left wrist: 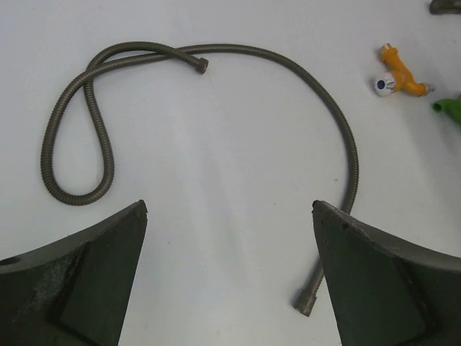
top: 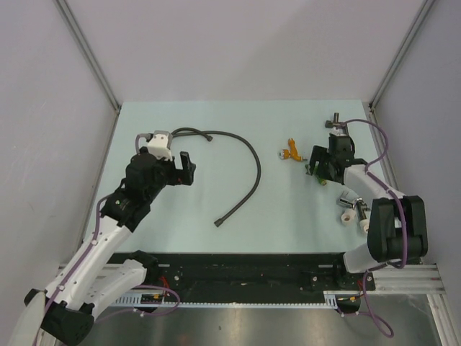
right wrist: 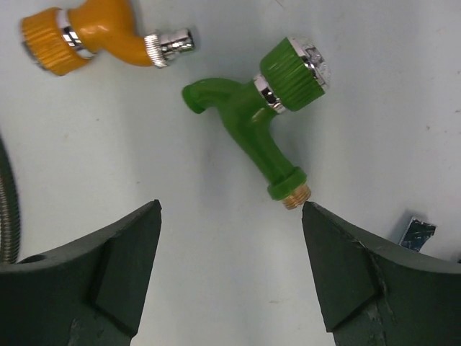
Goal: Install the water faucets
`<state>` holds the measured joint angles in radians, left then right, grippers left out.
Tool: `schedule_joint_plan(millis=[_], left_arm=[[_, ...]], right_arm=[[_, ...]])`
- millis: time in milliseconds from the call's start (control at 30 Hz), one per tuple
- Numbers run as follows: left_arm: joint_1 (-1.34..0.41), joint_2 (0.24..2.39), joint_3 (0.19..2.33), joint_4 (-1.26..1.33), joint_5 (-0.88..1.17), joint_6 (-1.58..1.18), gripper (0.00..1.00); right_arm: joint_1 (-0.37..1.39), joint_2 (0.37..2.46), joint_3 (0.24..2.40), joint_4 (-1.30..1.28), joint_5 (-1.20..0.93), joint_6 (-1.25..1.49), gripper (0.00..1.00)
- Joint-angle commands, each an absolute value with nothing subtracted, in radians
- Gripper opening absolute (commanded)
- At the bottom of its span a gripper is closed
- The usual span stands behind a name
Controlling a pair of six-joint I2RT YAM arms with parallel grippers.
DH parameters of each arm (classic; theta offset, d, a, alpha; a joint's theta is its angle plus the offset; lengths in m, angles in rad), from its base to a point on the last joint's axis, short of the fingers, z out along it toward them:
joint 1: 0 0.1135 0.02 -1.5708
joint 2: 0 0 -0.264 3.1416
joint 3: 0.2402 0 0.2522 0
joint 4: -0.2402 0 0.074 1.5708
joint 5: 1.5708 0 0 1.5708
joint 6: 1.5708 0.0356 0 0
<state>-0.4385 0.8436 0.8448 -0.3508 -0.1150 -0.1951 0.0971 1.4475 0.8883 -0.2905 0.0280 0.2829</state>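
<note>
Right claw: spread wide with nothing between its dark fingers, hanging over the table.
Green faucet: lies flat in the upper middle of the right wrist view, just beyond the fingertips and not touching them.
Long axis: the stem slants from the bend at upper centre down to a brass threaded end at lower right, close to the right-of-frame finger. The spout hooks to the upper left and the silver-capped knob juts to the upper right.
Orange faucet: upper left of the same view, apart from the green one and farther from the claw, its silver end pointing right.
Left claw: likewise spread and empty, over the arc of the hose. Both faucets sit at the far right edge of its view, well apart from it.
Nearer arm: the right, plainly.
Coming move: probably a descent onto the green stem. Since the stem lies on a diagonal to the gap, a wrist turn looks needed first (otherwise the pads would likely meet it askew).
Hard to make out: the top view hides most of the green faucet under the right claw, and the left wrist view cuts it off.
Metal fitting: upper right of the top view, too small to tell whether it is the mount.
Silvery scrap: half behind a finger, unidentifiable.
</note>
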Motion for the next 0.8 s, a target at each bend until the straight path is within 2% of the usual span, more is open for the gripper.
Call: schedule_joint_plan(millis=[0,300,600,767], left_arm=[[-0.442,0.773,0.835,-0.359,-0.202,-0.126,1.0],[-0.44,0.647,0.782,-0.321,-0.258,-0.126,1.0],[-0.44,0.63,0.775,-0.314,-0.238,-0.132,1.0],[-0.44,0.63,0.775,-0.311,-0.233,-0.137,1.0]], right_arm=[[0.054,1.537,0.963,-0.339,0.025,0.249,0.82],[0.04,1.663,1.022,-0.364,-0.037,0.189,0.74],[0.071,1.747,1.045,-0.391,-0.017,0.158,0.66],[0.097,1.766,1.057,-0.417,0.046,0.143,0.54]])
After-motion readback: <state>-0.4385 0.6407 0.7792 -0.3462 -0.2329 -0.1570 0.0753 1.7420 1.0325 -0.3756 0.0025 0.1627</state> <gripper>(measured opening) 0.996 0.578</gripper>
